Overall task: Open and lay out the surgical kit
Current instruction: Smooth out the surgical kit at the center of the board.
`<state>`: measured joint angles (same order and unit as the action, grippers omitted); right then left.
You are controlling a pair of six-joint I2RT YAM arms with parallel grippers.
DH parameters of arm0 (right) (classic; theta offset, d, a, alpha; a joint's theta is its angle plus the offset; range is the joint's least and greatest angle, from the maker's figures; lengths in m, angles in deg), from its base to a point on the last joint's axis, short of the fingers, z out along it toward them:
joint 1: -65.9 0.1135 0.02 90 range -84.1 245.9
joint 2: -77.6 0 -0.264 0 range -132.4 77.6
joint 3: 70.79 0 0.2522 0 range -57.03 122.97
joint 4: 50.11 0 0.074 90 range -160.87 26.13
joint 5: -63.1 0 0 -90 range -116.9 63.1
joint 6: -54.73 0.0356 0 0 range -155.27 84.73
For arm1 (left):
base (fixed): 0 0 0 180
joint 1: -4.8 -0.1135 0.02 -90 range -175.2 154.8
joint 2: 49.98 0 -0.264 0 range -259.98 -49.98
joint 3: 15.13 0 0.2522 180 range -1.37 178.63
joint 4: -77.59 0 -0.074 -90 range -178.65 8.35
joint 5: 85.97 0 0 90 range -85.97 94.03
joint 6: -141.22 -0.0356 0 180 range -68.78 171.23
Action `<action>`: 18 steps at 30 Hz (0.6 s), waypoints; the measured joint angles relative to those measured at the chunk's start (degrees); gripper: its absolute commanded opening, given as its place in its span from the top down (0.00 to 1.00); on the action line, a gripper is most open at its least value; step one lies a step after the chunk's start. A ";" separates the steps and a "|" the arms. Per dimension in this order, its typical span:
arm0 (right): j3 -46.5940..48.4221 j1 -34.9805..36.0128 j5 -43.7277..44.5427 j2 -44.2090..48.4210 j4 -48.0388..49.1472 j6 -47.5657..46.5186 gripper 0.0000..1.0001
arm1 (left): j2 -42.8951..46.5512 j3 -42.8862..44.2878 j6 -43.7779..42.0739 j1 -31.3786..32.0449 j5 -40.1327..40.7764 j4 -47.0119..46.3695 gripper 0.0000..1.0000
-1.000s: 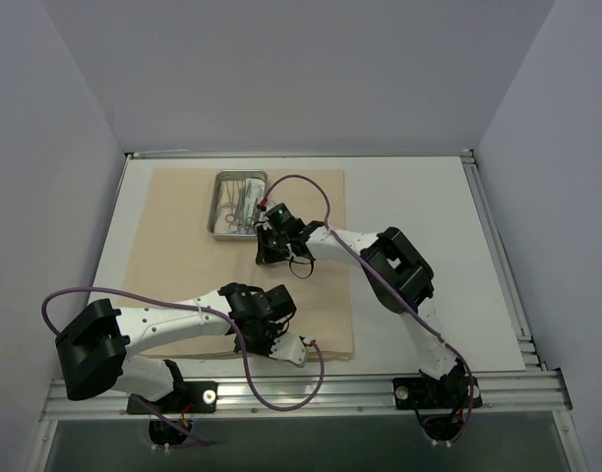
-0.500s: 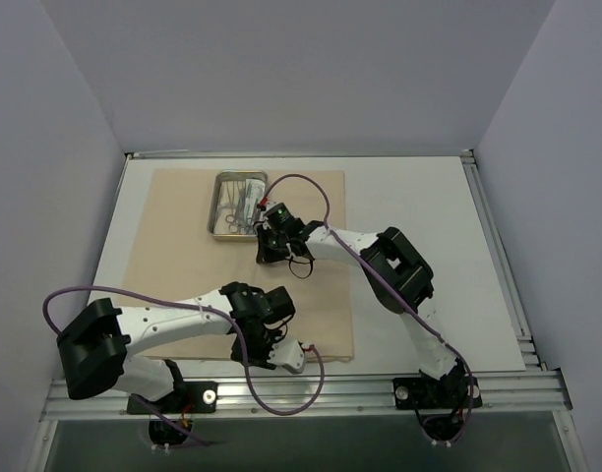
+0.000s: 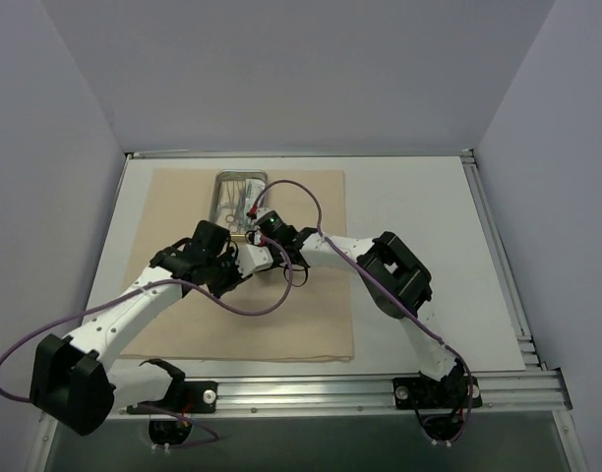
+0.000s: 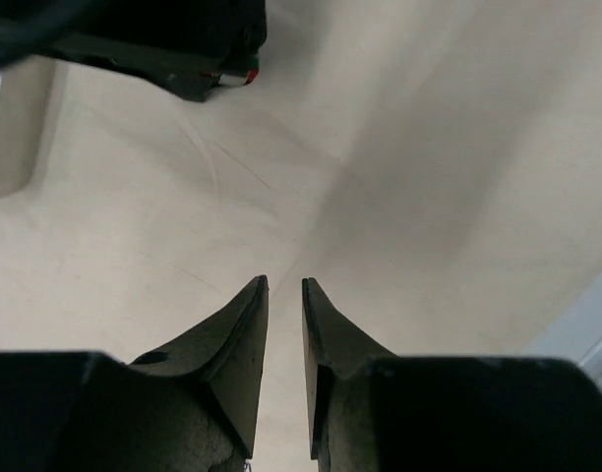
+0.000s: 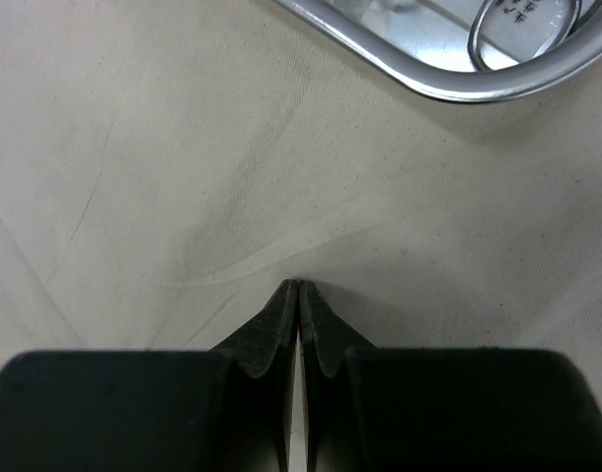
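The beige cloth wrap [image 3: 301,315] lies spread flat on the table. The steel tray [image 3: 216,202] stands on its far part with metal instruments [image 3: 244,202] inside. In the right wrist view the tray's rim [image 5: 449,84] and a ring handle [image 5: 522,29] show just ahead of my right gripper [image 5: 298,285]. That gripper is shut, its tips down on the cloth where a wrinkle starts. I cannot tell whether cloth is pinched. My left gripper [image 4: 284,283] hovers over bare cloth, open by a narrow gap with nothing in it, right beside the right gripper [image 3: 260,241].
The right gripper's black body [image 4: 183,49] fills the top left of the left wrist view, close ahead. White table [image 3: 419,236] lies to the right of the cloth, with metal rails [image 3: 498,265] along its edges. Purple cables [image 3: 291,192] loop over the cloth.
My left arm swung from the cloth's near edge up to the middle, beside the right gripper, and its jaws came apart. The right gripper stayed shut near the tray.
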<state>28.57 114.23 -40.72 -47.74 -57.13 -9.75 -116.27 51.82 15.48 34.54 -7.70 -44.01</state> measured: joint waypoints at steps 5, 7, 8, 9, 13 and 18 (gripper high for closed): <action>-0.96 -0.13 -0.04 0.26 1.05 0.98 1.00 | -11.08 -4.37 0.57 -3.26 4.28 -8.28 0.71; -1.84 -0.37 -0.42 0.50 2.12 1.73 1.00 | -14.38 -4.96 0.13 -4.37 4.83 -11.67 0.72; -2.21 -0.55 -0.66 0.57 2.64 2.12 1.00 | -15.08 -4.98 -0.48 -4.48 4.72 -13.18 0.73; -2.71 -0.74 -0.83 0.81 3.17 2.51 1.00 | -15.47 -5.09 -1.05 -4.46 4.81 -14.80 0.73; -4.87 -1.92 -0.96 2.03 3.98 3.69 1.00 | -15.80 -7.41 -3.76 -4.44 4.66 -19.65 0.73; -6.97 -3.06 -1.44 3.34 4.74 4.48 1.00 | -15.61 -8.72 -5.66 -4.44 3.65 -23.30 0.72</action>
<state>21.60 111.17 -42.16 -44.40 -52.38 -5.27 -131.87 43.10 9.82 30.10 -4.05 -67.31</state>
